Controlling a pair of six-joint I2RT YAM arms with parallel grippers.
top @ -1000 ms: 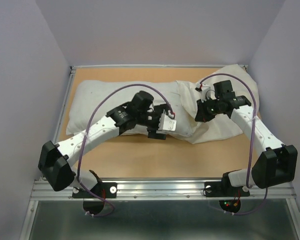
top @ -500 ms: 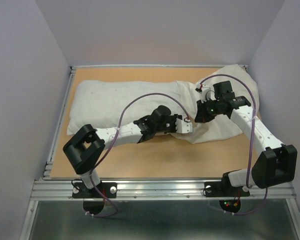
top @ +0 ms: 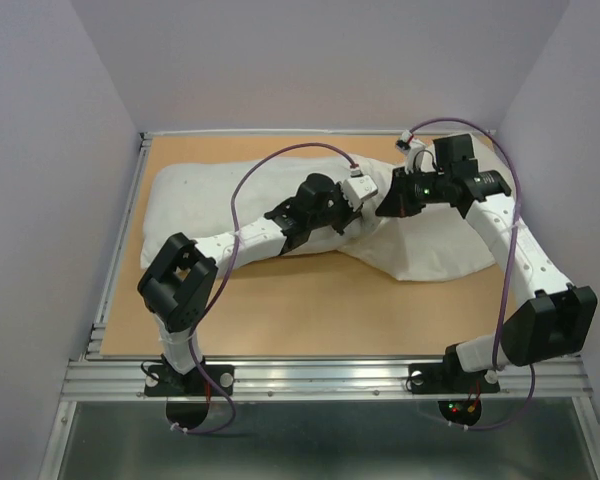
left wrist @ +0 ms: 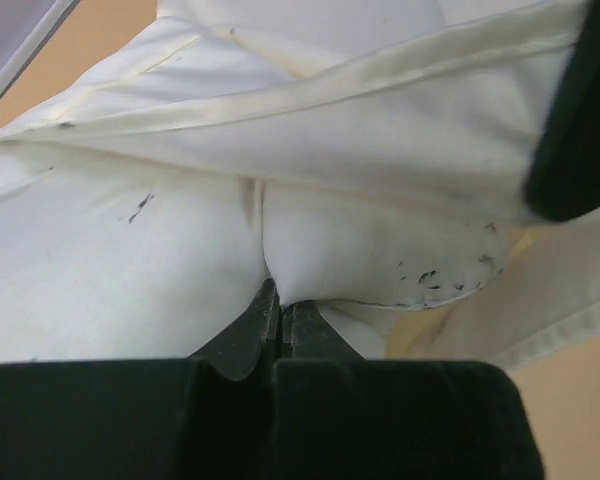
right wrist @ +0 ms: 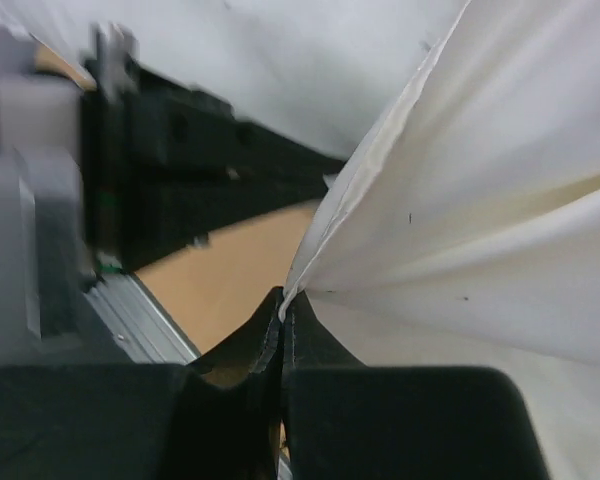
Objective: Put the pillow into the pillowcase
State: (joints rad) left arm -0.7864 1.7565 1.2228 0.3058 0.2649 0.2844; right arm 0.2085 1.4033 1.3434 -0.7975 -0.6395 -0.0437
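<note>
While the pillow (top: 215,200) lies across the back of the tabletop (top: 310,310), right end inside the pillowcase (top: 440,250), the left gripper (left wrist: 278,300) has its jaws pressed together on a pucker of pillow fabric just below the case's hem. Right gripper (right wrist: 282,300) jaws pinch the pillowcase's hemmed edge, held above the tabletop.

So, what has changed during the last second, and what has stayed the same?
The left gripper swung right and toward the far edge, then closed from open onto the end of the pillow. The right gripper lifted the hem of the pillowcase farther back, while the cloth stayed at the far right corner. Unchanged: the right gripper stays shut on the hem, and the pillow lies across the back of the table.
</note>
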